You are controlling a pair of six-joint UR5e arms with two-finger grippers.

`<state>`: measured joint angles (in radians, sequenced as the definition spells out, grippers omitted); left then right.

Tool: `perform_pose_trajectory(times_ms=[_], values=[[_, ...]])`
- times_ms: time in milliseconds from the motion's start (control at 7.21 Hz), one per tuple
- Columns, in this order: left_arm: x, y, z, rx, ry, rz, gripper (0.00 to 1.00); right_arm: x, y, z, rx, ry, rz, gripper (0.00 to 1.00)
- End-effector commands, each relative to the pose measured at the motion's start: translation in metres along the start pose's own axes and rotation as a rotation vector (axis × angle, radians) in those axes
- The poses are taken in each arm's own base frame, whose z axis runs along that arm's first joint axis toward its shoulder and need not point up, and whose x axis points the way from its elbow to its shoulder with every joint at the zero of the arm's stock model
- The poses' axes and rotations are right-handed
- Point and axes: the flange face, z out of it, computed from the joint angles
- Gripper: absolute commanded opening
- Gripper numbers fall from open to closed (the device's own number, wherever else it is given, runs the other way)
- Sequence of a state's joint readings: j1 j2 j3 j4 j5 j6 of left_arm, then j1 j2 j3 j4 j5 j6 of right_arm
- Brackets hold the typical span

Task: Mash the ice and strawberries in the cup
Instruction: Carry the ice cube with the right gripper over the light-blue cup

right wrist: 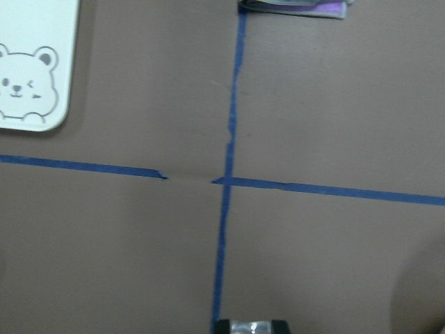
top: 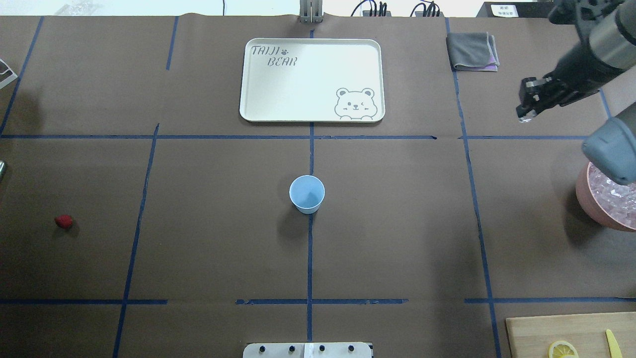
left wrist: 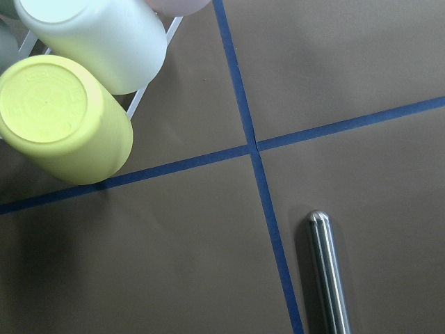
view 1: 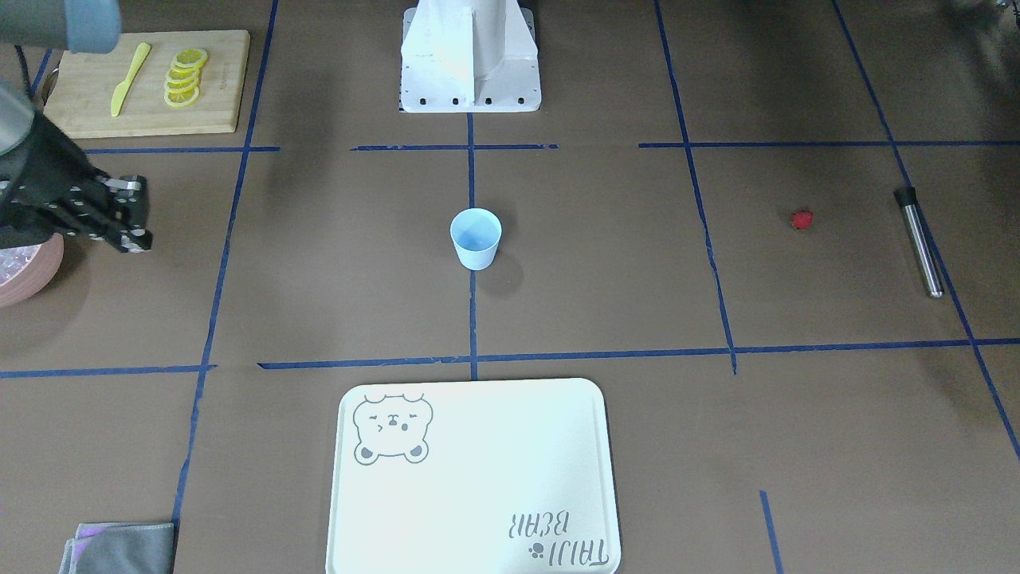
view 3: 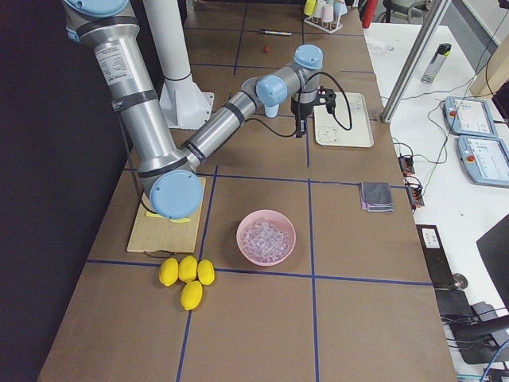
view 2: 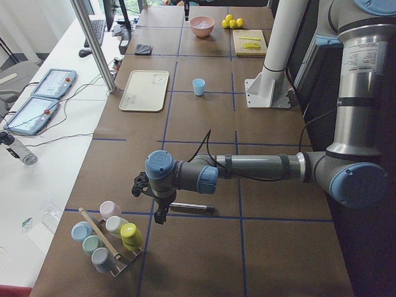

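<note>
Right gripper (top: 526, 112), well off to the robot's right of the empty cup (top: 307, 194), is apparently pinching one ice cube (right wrist: 251, 325) in closed jaws. Slick ice is risking slipping out mid-carry. Strawberry (top: 63, 221) is lying far left of the cup. Left gripper (view 2: 161, 215) jaws: cannot tell.
</note>
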<state>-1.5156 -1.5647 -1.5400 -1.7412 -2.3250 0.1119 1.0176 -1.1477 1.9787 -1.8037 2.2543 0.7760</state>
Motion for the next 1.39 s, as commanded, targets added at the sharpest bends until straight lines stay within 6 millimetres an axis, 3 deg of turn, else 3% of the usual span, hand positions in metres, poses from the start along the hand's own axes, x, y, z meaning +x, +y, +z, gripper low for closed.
perform_pose_trajectory(times_ms=[0, 139, 555, 832, 1248], values=[[0.001, -0.001, -0.001, 0.002, 0.0, 0.002, 1.0, -0.122, 0.032, 0.018, 0.0, -0.011, 0.079, 0.0], [0.001, 0.0, -0.001, 0.002, 0.0, 0.002, 1.0, -0.169, 0.052, 0.036, 0.013, 0.0, 0.1, 0.0], [0.0, 0.0, 0.0, 0.0, 0.001, 0.0, 1.0, -0.287, 0.076, 0.092, 0.029, 0.052, 0.178, 0.0], [0.0, 0.001, 0.0, -0.001, 0.001, -0.001, 1.0, -0.32, 0.078, 0.127, 0.037, 0.08, 0.185, 0.0], [0.0, 0.001, 0.001, -0.003, 0.001, -0.001, 1.0, -0.331, 0.098, 0.155, 0.042, 0.109, 0.177, 0.0]])
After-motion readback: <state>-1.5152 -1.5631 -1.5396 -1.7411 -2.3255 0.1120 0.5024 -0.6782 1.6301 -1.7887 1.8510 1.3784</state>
